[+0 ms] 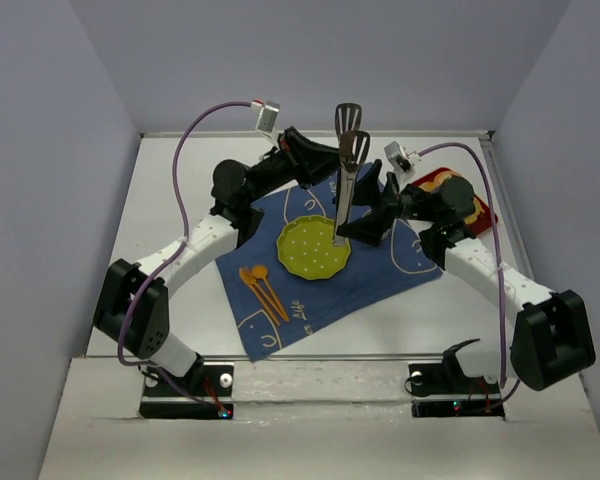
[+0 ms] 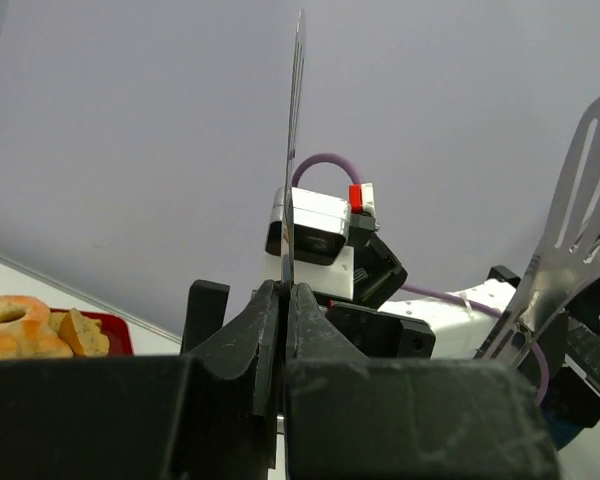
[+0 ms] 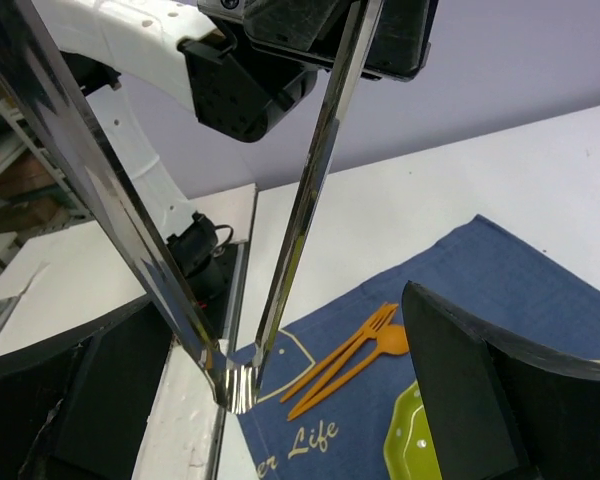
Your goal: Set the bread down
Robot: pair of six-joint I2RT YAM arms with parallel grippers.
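Tongs upright between my hands, bread not yet fetched

My left hand is clamped on one blade of the tongs. My right hand stands wide apart around their hinge end. The bread lies on the red tray beside a doughnut, just behind my right hand and farther from my left. I can't make out its long axis.

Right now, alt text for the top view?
Metal tongs stand upright over a green plate on a blue cloth, pinched by the left gripper; the right gripper is open at their base. Orange cutlery lies beside the plate.
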